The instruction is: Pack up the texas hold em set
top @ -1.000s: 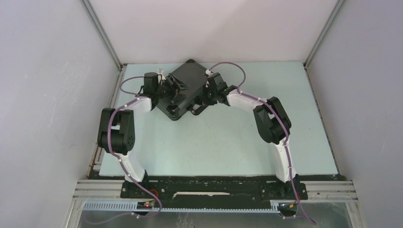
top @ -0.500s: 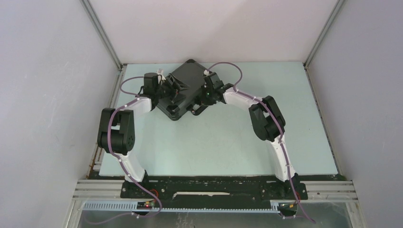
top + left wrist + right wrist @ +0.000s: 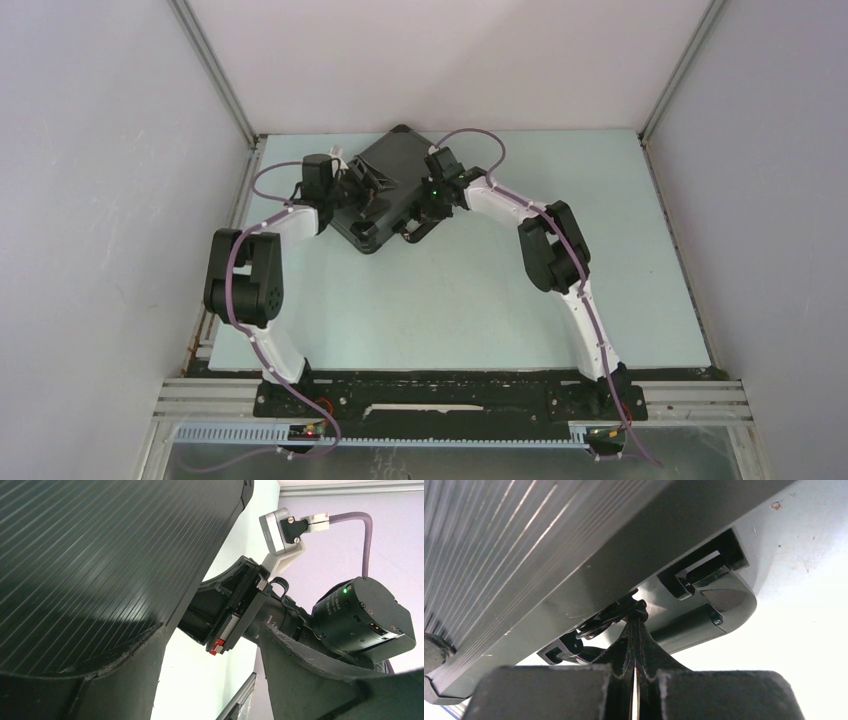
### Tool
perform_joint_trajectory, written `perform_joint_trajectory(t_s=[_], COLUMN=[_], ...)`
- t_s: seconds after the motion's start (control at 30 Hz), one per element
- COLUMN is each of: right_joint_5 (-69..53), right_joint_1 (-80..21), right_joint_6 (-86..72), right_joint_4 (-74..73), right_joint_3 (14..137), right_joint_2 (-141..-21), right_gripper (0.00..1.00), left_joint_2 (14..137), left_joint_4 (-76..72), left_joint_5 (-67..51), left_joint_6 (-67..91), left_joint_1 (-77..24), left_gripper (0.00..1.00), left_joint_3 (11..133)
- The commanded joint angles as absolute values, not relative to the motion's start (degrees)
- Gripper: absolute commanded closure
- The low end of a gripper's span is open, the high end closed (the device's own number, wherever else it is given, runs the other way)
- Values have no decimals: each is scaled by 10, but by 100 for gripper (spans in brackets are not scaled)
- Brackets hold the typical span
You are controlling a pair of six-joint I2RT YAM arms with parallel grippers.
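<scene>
The pale table (image 3: 480,290) carried the black briefcase (image 3: 392,168) at its far end, left of centre and close to the back wall. The case lay flat, turned at a diagonal, with its ribbed lid down. Both arms reached out to it from the near edge, the left arm (image 3: 245,275) bent along the left side of the table and the right arm (image 3: 550,250) arching in from the right, so that the case sat between the two wrists. The left gripper (image 3: 362,195) was at the case's left side with its jaws spread wide and clamping nothing. In its wrist view the ribbed face of the case (image 3: 100,555) filled the space above one finger (image 3: 120,680) and looked to rest against it, while the other finger (image 3: 310,675) stood clear, with bare table showing in the gap. The right gripper (image 3: 425,208) met the case's near-right side beside the handle (image 3: 719,600). Its fingers (image 3: 624,655) were pressed fully together with nothing between them, and their joined tip was at the small dark latch (image 3: 606,617) on the case's front edge, under the lid's lip. Whether the tip pushed on the latch could not be told.
</scene>
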State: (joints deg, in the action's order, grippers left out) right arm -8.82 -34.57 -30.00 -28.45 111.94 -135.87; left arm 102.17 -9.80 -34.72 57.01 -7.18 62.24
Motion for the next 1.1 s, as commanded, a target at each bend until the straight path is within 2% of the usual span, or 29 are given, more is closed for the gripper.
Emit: perform_joint_trajectory(t_s=[0.0, 0.57, 0.67, 0.93, 1.07], right_joint_5=[-34, 39, 43, 13, -3], right_joint_1=[-352, -368, -363, -361, -359], right_joint_6=[-346, -504, -543, -612, -654], right_joint_4=[-284, -335, -300, -229, -139], right_joint_3=[1131, 1200, 1165, 1176, 1134], right_joint_2=[-1402, -1437, -1423, -1443, -1437], right_gripper=[100, 100, 100, 100, 100], left_joint_2=[1017, 996, 993, 992, 992], left_joint_4=[-19, -33, -41, -54, -58], left_joint_5=[-347, -355, -357, -364, -367], left_joint_6=[562, 573, 579, 589, 593], left_joint_1=[-78, -77, -78, -77, -77], left_gripper=[25, 25, 25, 25, 25], left_joint_3=[591, 580, 575, 569, 568])
